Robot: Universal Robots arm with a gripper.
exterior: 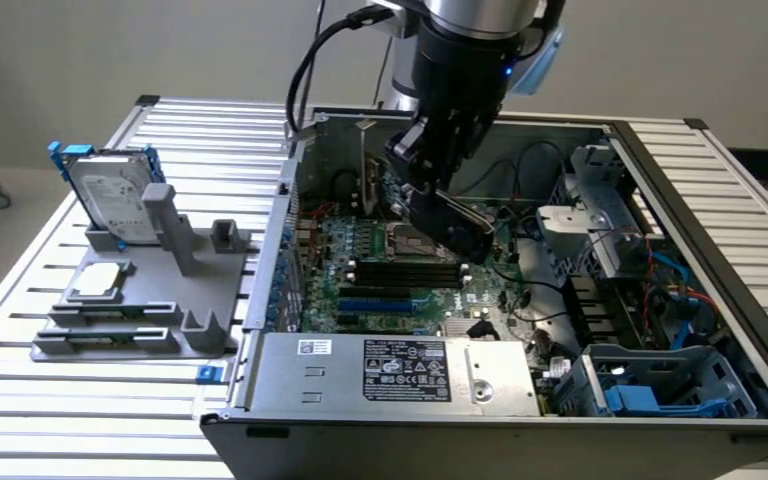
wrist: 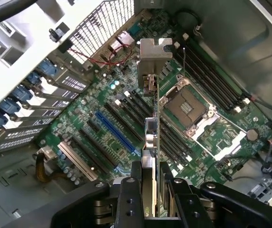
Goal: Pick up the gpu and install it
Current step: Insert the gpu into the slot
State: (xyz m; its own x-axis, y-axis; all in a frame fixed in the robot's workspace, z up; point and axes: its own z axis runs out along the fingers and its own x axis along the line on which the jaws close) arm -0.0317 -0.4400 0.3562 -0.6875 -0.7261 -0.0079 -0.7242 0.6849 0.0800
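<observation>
GPU (wrist: 150, 135) in gripper (wrist: 151, 187) over mobo (wrist: 86, 118); label (exterior: 407, 368) unreadable

The gpu (wrist: 150, 126) is showing me a bare, dull silver metal bracket — smooth. I'm seeing the gripper (wrist: 151, 172) matt black, the motherboard (wrist: 211, 137) gleaming green.

1. The thin, flat gpu card (wrist: 151, 135) is showing silver at its bracket end.
2. The green printed motherboard (wrist: 81, 135) is carrying a long blue plastic slot (wrist: 117, 133) among black ones.
3. The boxy metal hard drive (exterior: 111, 190) is showing silver with blue framing.
</observation>
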